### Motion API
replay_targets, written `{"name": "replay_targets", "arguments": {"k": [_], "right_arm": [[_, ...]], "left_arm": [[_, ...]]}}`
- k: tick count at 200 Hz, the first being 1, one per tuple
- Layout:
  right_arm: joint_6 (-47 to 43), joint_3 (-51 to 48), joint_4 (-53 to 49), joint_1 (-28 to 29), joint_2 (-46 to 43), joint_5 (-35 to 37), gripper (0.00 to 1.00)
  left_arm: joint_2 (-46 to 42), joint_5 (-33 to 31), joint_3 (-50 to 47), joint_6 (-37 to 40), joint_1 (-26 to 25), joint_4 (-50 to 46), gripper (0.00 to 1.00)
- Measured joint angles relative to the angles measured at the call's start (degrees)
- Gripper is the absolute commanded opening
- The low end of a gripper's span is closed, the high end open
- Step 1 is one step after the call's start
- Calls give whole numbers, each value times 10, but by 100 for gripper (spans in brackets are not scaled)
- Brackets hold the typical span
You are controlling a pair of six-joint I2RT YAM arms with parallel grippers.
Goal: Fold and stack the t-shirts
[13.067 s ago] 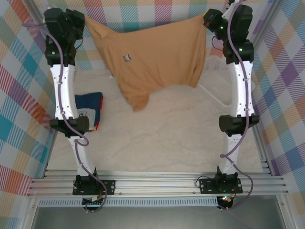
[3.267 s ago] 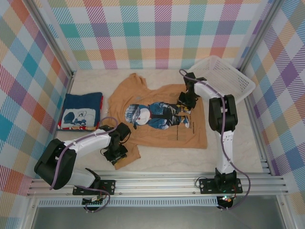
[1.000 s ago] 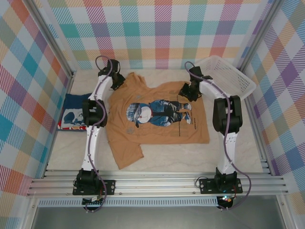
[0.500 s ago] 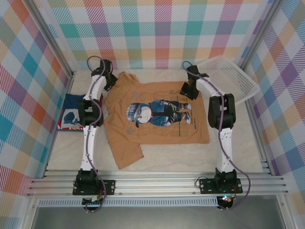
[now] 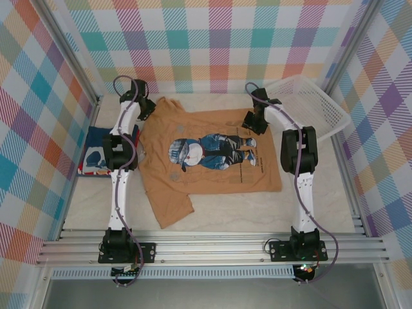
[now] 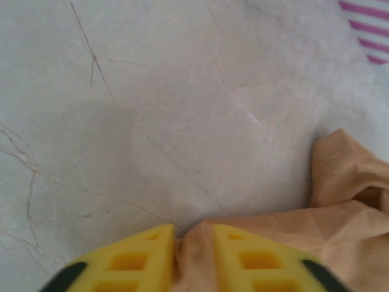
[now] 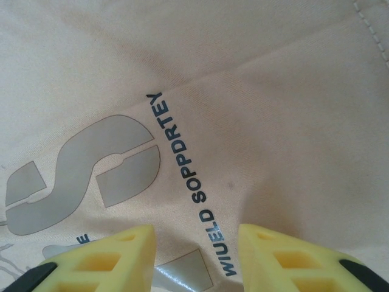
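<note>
Yellow fingers of the left gripper [image 6: 189,236] stand a narrow gap apart at the bottom of the left wrist view, with a raised ridge of the tan-orange t-shirt [image 6: 340,213] poking up between them. Whether they press that ridge or have let it go cannot be told. Beyond the fingertips lies the bare, pale marbled table [image 6: 152,91], and the cloth's crumpled edge runs off to the right.

From above, the left gripper [image 5: 148,108] sits at the far left corner of the tan-orange t-shirt [image 5: 212,177], with its arm stretched out along the shirt's left side. The right gripper [image 5: 251,125] is at the far right part of the shirt, close to the feet of the blue-and-white cartoon figure [image 5: 206,149]. In the right wrist view, the right gripper [image 7: 196,236] has its jaws partly open, nothing between them, directly over flat cloth with dark lettering [image 7: 188,176] and a grey printed shape [image 7: 91,158].

The shirt lies spread print-up in the middle of the table [image 5: 257,212], one sleeve trailing off at the near left. The folded navy blue t-shirt [image 5: 93,158] rests to the left, partly behind the left arm. A white mesh basket [image 5: 315,103] sits in the far right corner.
</note>
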Motion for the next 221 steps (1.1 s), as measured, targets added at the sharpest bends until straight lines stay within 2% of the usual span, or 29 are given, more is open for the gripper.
{"name": "replay_targets", "arguments": {"k": [8,18,36,49,68,104,125,155,171,199,221], "right_arm": [[-1,-12,12,0,-4,0,40],[-2,-34,23,0,-15,0,40],[-5,-81,36,2,-49,0,40],[-6,-113,47,3,-82,1,40],[-4,-172,64,5,-158,0,40],[23,-293,63,7,-311,-3,41],[47,-347,22,7,-370,-5,41],[84,-446,-60,7,-425,-29,41],[97,-501,-97,7,-453,-45,40],[109,-553,-141,6,-506,-56,41],[109,-579,-134,-2,-541,-76,41]], "left_arm": [[-1,1,6,3,-1,-2,49],[-9,-4,7,8,-5,-9,51],[-38,-22,-1,7,-11,-32,52],[-87,-36,-47,3,-16,-43,51],[-205,-45,-172,-9,-24,-48,49],[-500,-44,-496,-27,-53,-38,39],[-626,-21,-633,-22,-109,-59,38],[-762,38,-862,-44,-248,-92,37],[-843,66,-980,-75,-298,-115,38],[-1033,94,-1119,-143,-358,-152,45],[-1129,103,-1195,-183,-369,-147,47]]}}
